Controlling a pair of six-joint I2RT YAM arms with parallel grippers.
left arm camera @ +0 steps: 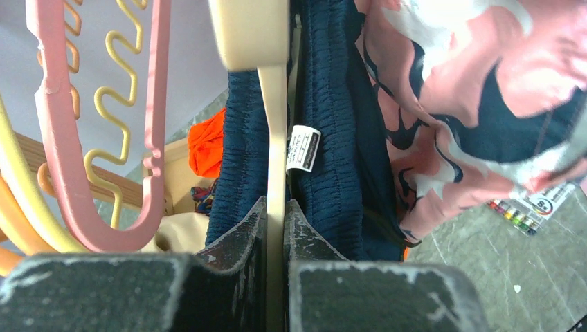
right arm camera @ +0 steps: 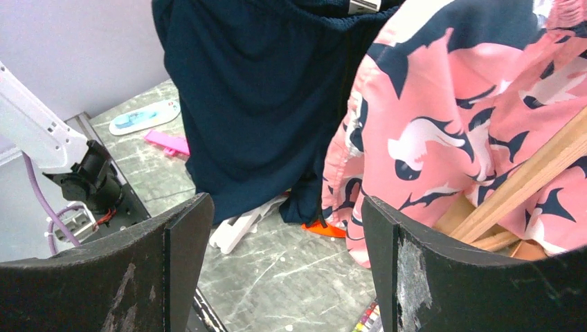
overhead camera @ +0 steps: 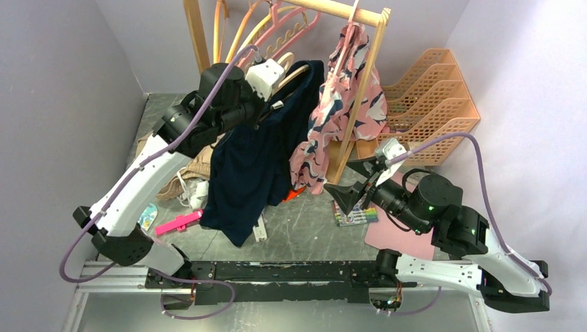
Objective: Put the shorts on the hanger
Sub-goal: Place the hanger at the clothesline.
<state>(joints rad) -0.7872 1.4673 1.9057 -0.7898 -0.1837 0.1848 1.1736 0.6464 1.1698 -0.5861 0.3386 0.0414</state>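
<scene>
You have two pairs of shorts in front of you. The shorts (overhead camera: pixel 253 166) are plain navy, and one pink printed pair (overhead camera: pixel 342 114) hangs just to their right on the wooden rack (overhead camera: pixel 346 10). There is one cream hanger (overhead camera: pixel 296 75).

Your left gripper (left arm camera: pixel 275 221) is clamped on that hanger's bar. Only the left wrist view shows this: the cream bar runs up between the pinched fingers, with gathered navy waistband on either side of it and one white label (left arm camera: pixel 303 148) beside it. One pink wavy hanger (left arm camera: pixel 156 104) and a yellow one (left arm camera: pixel 114 97) hang to the left there.

From above you see what that view hides — the shorts draped over the hanger at the left gripper, trailing down to the table.

Your right gripper (right arm camera: pixel 284 228) stands wide and empty, high over the table, with the shorts' hem ahead of it but not touching.
</scene>
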